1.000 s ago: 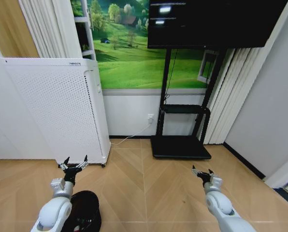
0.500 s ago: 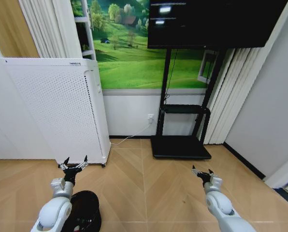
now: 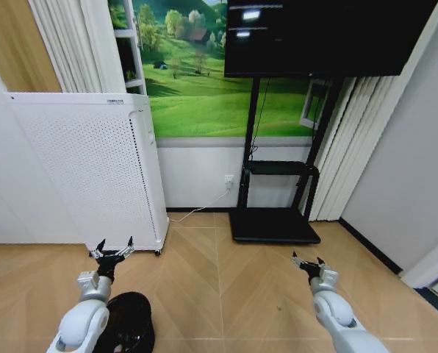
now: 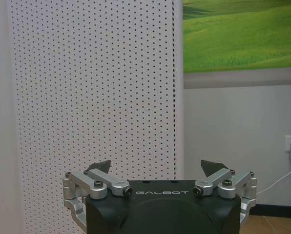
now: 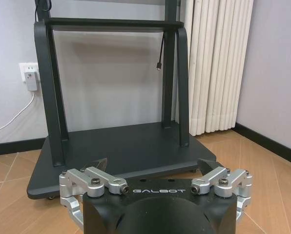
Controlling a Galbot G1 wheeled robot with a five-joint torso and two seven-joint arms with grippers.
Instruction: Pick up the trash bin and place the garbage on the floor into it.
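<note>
Your left gripper (image 3: 114, 252) hangs with its fingers spread wide and empty, just in front of the tall white perforated appliance (image 3: 94, 169), near that cabinet's lower front corner. From the left wrist you see the same spread fingers (image 4: 97, 168) facing the dotted white panel. Below the left arm, on the wood floor in front of the appliance, sits the small round black mesh trash bin (image 3: 134, 329), partly hidden by the arm. Well to the right of the appliance, your right gripper (image 3: 308, 262) is also wide and empty, facing the black TV stand (image 5: 116, 146).
</note>
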